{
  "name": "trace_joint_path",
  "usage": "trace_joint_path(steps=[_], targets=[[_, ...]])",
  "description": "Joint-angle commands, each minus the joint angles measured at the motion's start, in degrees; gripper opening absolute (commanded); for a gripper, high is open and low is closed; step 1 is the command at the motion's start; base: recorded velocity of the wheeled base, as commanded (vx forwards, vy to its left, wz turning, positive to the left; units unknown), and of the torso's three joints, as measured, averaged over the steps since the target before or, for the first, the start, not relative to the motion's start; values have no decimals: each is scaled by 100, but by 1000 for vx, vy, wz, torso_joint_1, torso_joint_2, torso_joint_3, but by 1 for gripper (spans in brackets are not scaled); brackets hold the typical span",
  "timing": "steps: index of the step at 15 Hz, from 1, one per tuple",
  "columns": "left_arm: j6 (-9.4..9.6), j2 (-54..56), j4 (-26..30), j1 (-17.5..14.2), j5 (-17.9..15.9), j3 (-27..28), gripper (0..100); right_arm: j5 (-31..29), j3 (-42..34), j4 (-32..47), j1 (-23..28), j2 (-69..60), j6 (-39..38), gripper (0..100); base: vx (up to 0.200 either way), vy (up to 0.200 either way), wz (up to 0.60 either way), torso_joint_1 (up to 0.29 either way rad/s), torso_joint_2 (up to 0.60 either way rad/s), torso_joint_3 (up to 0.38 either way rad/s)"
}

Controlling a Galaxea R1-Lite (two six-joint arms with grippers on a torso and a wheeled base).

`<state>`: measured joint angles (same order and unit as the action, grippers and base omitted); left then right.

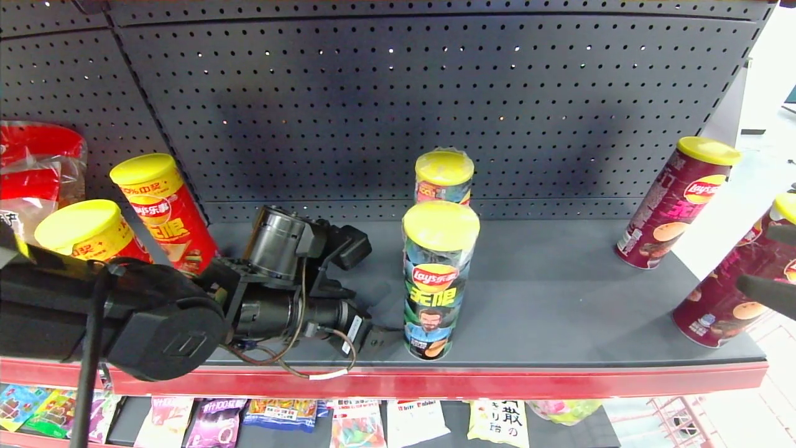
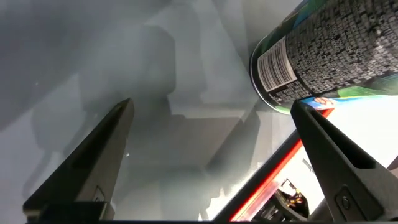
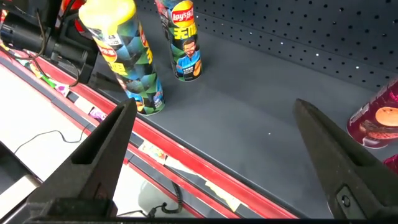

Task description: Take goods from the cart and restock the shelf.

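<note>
since the blue-green chip can [image 1: 435,280] stands upright on its own near the front edge of the shelf [image 1: 559,311], in line with a second can of the same kind [image 1: 443,177] set against the back panel, it reads as already placed. the left gripper [image 2: 211,109] lies low over the shelf board just beside that front can, its fingers spread wide and pinching nothing. the can's base sits right by one fingertip, and whether they touch i cannot tell. such a low, level pose suits setting a tall can down without tipping it.

the right gripper [image 3: 214,106] hangs over the front edge toward the shelf's right end, likewise spread and empty, near two maroon cans [image 1: 675,205]. red cans [image 1: 165,211] stand at the left end.

as i judge it, each flavour gets its own front-to-back lane, which explains the two matching cans in file. bare board between the lanes leaves room for more stock.
</note>
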<state>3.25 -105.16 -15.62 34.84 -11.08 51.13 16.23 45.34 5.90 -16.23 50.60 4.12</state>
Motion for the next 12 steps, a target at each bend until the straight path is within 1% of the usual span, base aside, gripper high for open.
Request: trace_joint_path(steps=[1,5,10,12], targets=[[0,-22,-3,23,1,29,100,3,1,-1,-3,11,1,100,0,0,0,0,0,0],[0,-22,-3,93,9,20,100,3,1,-1,-3,11,1,100,0,0,0,0,0,0],[0,-14,-3,93,9,3,100,3,1,-1,-3,11,1,100,0,0,0,0,0,0],[-27,320,-3,128,159,-455,100,3,-25,8,-3,-68,10,100,0,0,0,0,0,0]])
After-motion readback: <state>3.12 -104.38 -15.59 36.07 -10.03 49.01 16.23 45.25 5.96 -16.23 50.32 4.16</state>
